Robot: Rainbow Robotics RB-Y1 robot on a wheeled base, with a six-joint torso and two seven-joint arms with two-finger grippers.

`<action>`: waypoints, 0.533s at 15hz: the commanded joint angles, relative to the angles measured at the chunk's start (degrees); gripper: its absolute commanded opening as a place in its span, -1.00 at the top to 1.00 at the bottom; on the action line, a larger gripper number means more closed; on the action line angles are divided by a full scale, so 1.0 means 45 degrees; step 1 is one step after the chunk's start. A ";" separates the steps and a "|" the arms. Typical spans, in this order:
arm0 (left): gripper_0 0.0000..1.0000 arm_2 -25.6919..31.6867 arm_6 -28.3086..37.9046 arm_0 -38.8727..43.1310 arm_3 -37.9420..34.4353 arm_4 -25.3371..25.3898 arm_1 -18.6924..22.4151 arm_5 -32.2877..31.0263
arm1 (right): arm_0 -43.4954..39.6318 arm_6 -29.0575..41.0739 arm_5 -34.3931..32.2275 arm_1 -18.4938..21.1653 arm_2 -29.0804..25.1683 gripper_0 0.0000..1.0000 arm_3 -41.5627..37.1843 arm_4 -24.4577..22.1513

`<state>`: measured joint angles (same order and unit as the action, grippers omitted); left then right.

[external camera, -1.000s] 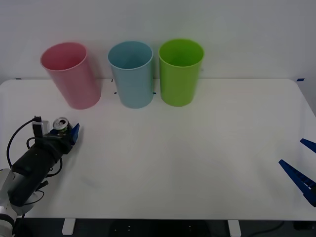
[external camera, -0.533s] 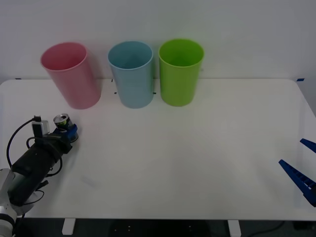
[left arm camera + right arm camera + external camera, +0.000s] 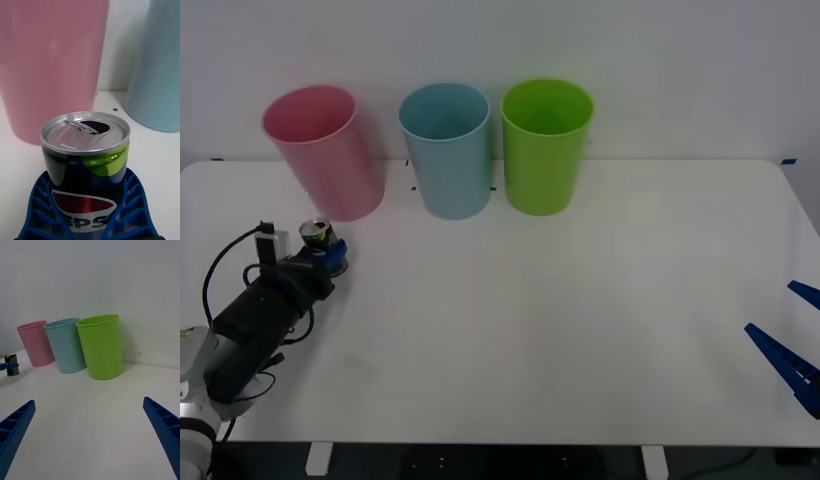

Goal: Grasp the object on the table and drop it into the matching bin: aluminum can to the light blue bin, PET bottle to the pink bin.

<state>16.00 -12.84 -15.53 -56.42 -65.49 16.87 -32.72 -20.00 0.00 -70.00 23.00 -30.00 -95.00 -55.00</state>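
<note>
three bins stand in a row at the back of the table (image 3: 580, 330): the pink bin (image 3: 325, 150), the light blue bin (image 3: 446, 148) and a lime green bin (image 3: 545, 145). we have our left gripper (image 3: 330, 257) on the left side of the table, just in front of the pink bin, and its blue fingers (image 3: 41, 202) are wrapped around the lower body of the aluminum can (image 3: 316, 236), which stands upright with its silver top and open tab showing. we cannot tell whether the can is off the tabletop. our right gripper (image 3: 90, 427) waits near the table's right edge with its fingers spread wide, grasping nothing.

we judge the grasp is made and the carry to the bin is the step in hand. the next move calls for raising the can above the rim height, since the bins are far taller than it, then passing the pink bin to reach over the light blue bin's mouth before letting go. we should mind the pink rim on the way.
</note>
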 commanded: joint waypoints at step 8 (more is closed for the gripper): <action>1.00 -0.0099 0.0470 0.0853 -0.1623 0.1565 0.0783 -0.1773 | 0.0000 -0.0001 0.0000 0.0000 0.0000 -1.00 0.0000 0.0000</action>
<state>15.55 -10.81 -11.86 -63.38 -59.14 20.08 -40.09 -20.00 0.00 -70.00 23.00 -30.00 -95.00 -55.00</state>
